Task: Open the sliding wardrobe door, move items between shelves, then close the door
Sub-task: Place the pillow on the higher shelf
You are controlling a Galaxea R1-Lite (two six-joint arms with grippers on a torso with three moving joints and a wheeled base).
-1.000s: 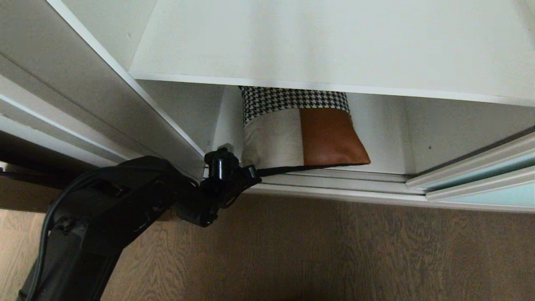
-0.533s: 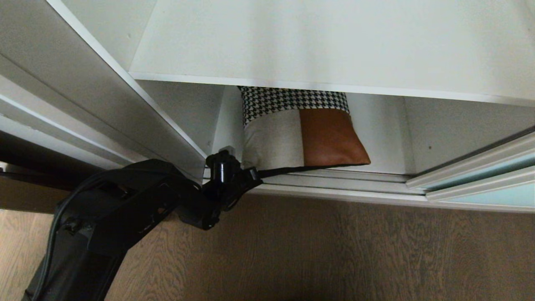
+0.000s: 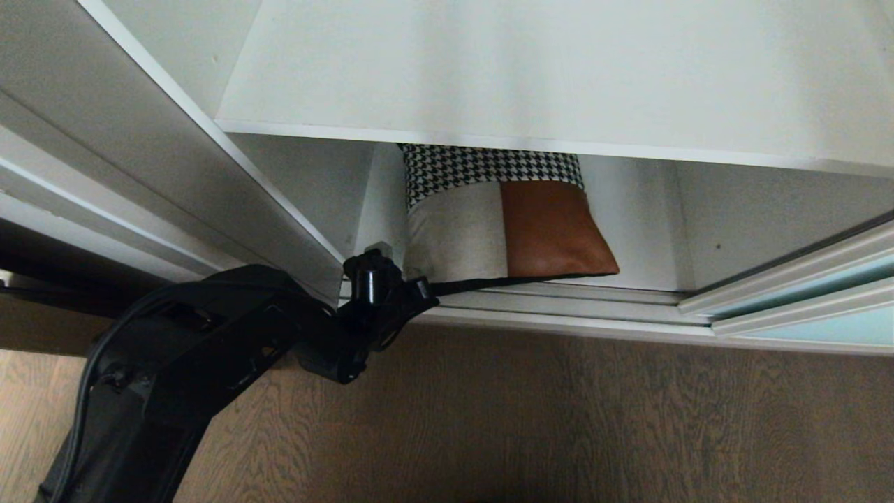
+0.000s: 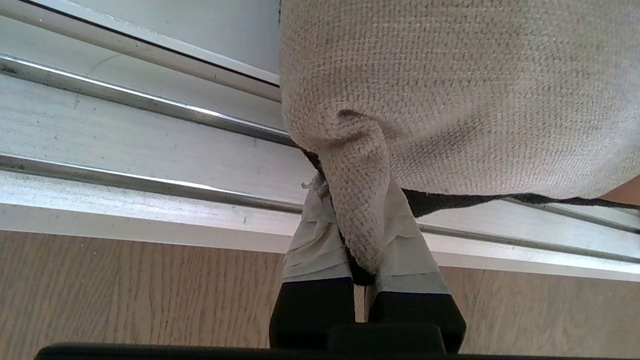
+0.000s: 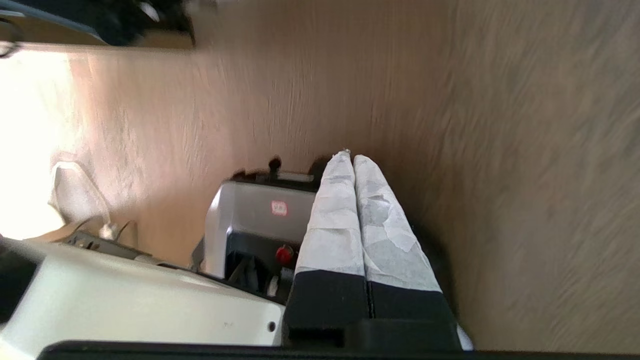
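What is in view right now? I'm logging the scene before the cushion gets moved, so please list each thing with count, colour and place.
Square patchwork cushion: one; black-white houndstooth, beige fabric, brown leather, black backing; on the lower shelf, under the upper board.
White wardrobe shelves: two seen; upper board above the cushion, lower board beneath it.
Frosted blue-green glass sliding door: one; silver-white frame; slid to the right side.
Silver door track: one; along the wardrobe's front edge.
Grey-brown wood-grain floor: in front of the wardrobe.
Left gripper: black, pale-taped fingers; shut on the cushion's beige front-left corner.
Right gripper: same colours; shut, empty, over the floor beside the robot's own base.
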